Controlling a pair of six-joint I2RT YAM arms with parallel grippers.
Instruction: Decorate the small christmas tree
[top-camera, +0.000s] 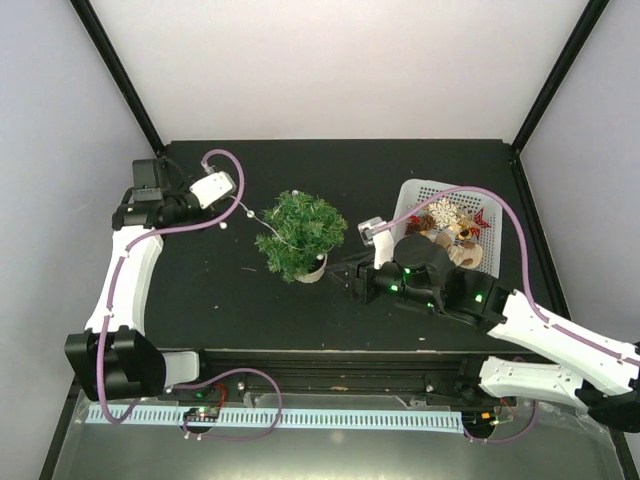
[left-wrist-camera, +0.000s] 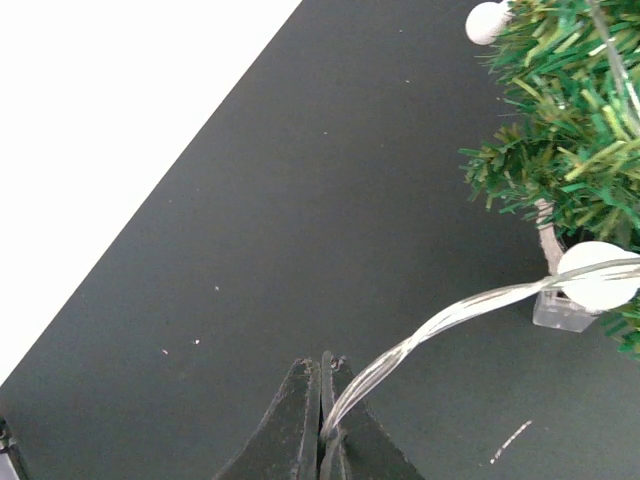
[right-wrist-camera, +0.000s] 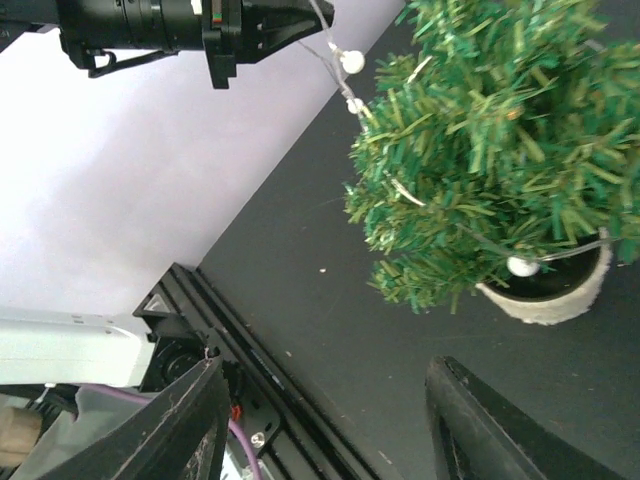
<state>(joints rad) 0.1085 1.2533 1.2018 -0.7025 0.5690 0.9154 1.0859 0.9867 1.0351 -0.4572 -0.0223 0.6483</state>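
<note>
The small christmas tree (top-camera: 300, 235) stands in its white pot (top-camera: 313, 268) at mid-table. A clear light string (left-wrist-camera: 450, 320) with white bulbs (left-wrist-camera: 598, 275) runs from the tree's branches (left-wrist-camera: 560, 150) to my left gripper (left-wrist-camera: 322, 365), which is shut on the wire. In the top view that gripper (top-camera: 228, 207) hangs left of the tree. My right gripper (top-camera: 345, 278) sits just right of the pot, low over the table. Its jaws (right-wrist-camera: 325, 400) are open with nothing between them. The tree (right-wrist-camera: 490, 130) and pot (right-wrist-camera: 550, 295) lie just beyond its fingers.
A white mesh basket (top-camera: 415, 190) holding several ornaments (top-camera: 450, 225) stands at the right rear, behind the right arm. Black frame posts rise at the table's back corners. A rail runs along the near edge (right-wrist-camera: 260, 390).
</note>
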